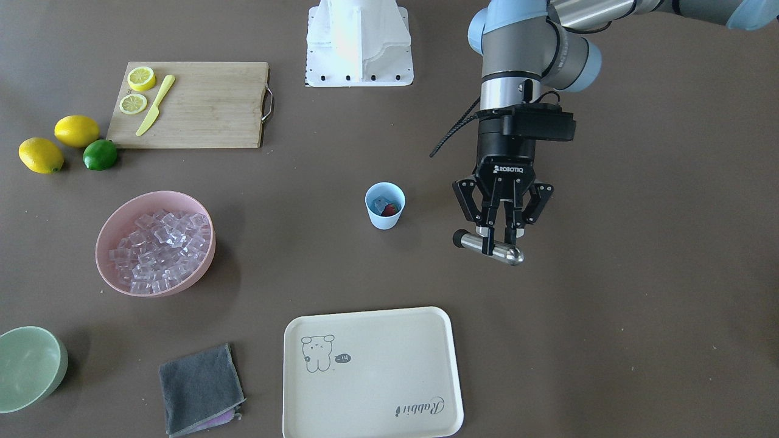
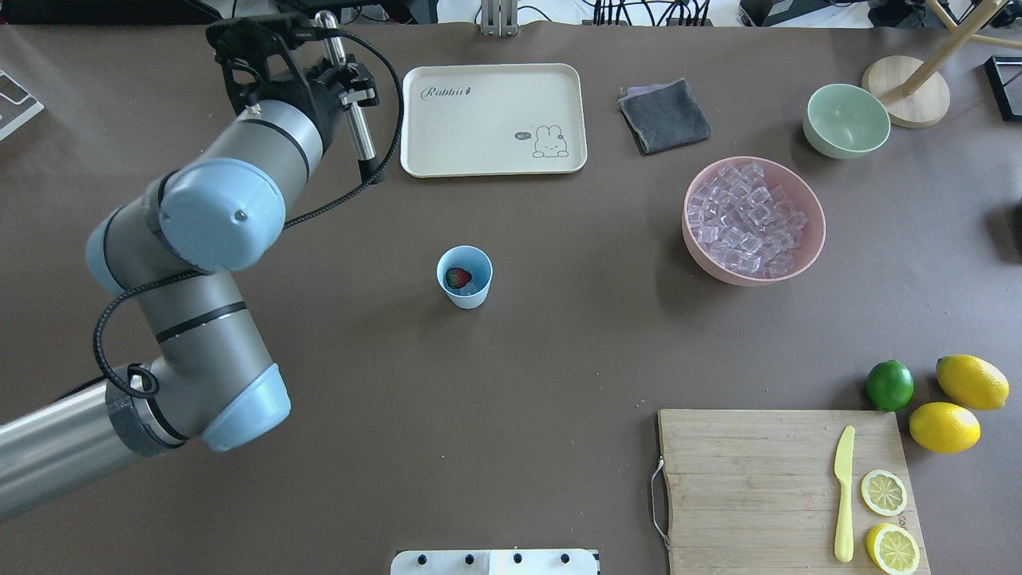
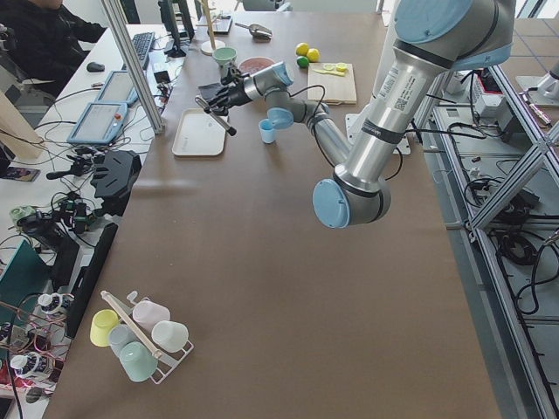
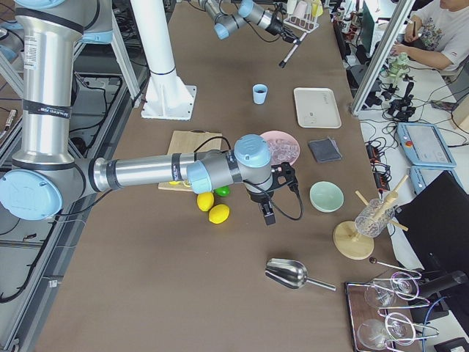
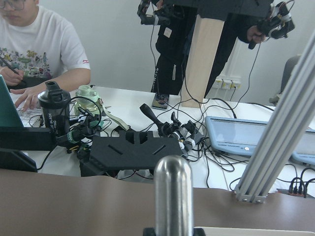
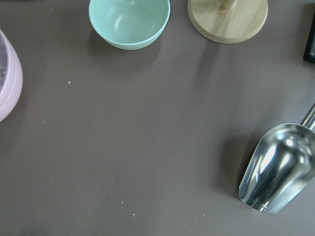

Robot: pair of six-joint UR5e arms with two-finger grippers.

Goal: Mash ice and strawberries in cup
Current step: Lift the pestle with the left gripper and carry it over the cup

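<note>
The small pale blue cup stands upright mid-table. Inside it lie a red strawberry and a bit of clear ice. My left gripper hangs above the table to one side of the cup, clear of it, shut on a metal muddler rod held roughly level. The rod's rounded end fills the bottom of the left wrist view. My right gripper shows best in the exterior right view, near the lemons; I cannot tell whether it is open or shut.
A pink bowl heaped with ice cubes, a cream tray, a grey cloth, a pale green bowl, a cutting board with lemon slices and a yellow knife, lemons and a lime. A metal scoop lies below the right wrist.
</note>
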